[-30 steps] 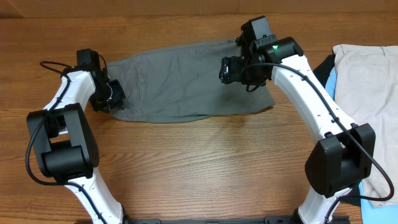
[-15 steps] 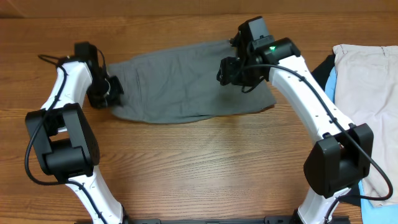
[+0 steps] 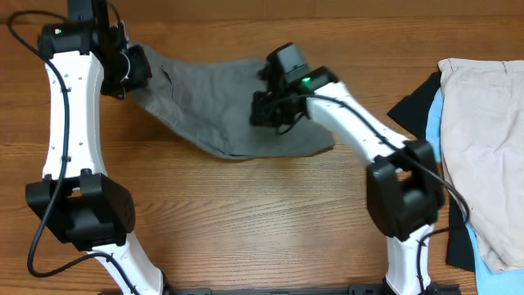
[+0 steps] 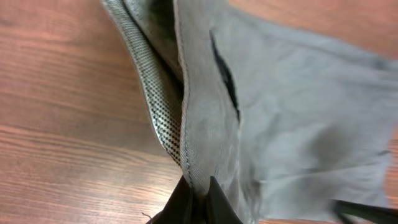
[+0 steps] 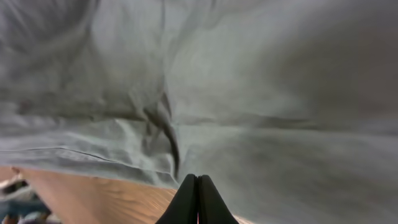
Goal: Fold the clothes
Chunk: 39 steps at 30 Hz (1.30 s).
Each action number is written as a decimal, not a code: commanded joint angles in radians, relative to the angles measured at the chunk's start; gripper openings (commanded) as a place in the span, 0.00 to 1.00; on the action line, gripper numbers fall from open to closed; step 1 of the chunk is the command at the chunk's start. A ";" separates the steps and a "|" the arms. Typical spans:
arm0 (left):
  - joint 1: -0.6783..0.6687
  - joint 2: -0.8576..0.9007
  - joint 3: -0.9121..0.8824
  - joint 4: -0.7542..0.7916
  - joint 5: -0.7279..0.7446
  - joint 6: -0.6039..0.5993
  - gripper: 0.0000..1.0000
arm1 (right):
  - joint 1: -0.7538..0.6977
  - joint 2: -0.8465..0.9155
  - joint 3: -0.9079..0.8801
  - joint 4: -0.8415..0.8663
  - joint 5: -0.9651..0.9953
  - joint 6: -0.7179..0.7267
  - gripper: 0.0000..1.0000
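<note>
Moved since earlier: both arms had swung to the robot's left. The left hand (image 3: 131,70) had risen well above the surface, lifting the left end of the garment. The right hand (image 3: 266,111) had followed leftward, and the cloth had gone with them.
Left hand: its fingers were pressed together on a seamed edge of the grey shorts (image 3: 205,94), pinching it. In the left wrist view the fabric hung taut away from the pinch.
Right hand: its fingertips were closed tight. A crease of grey cloth showed beyond them, but the hand was empty, above the shorts.
Shorts near the hands: the white mesh pocket lining (image 4: 155,109) showed beside the gripped edge, turned outward. The slit back pocket (image 4: 225,78) gaped a little on the upper face.
Shorts overall: they hung from the left hand alone, no longer lying flat and square. The left end was lifted, while the right end still lay on the surface.
Other clothes: the beige garment (image 3: 483,123), light blue garment (image 3: 437,115) and black garment (image 3: 413,102) lay piled at the right edge, well apart from both hands.
Meaning for the task: this looked like a reposition or the start of a fold, with no crease yet laid down. Folding of the shorts seemed at an early stage, and the pile was untouched.
</note>
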State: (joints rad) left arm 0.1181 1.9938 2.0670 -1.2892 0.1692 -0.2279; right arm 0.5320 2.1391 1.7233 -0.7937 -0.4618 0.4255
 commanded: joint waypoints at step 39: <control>-0.213 -0.029 0.176 -0.106 -0.076 0.229 0.04 | -0.375 -0.134 0.045 -0.394 0.260 -0.037 0.04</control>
State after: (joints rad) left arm -0.0574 1.9934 2.2131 -1.3987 0.1158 -0.0284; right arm 0.1978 2.0041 1.7821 -1.1820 -0.2382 0.4011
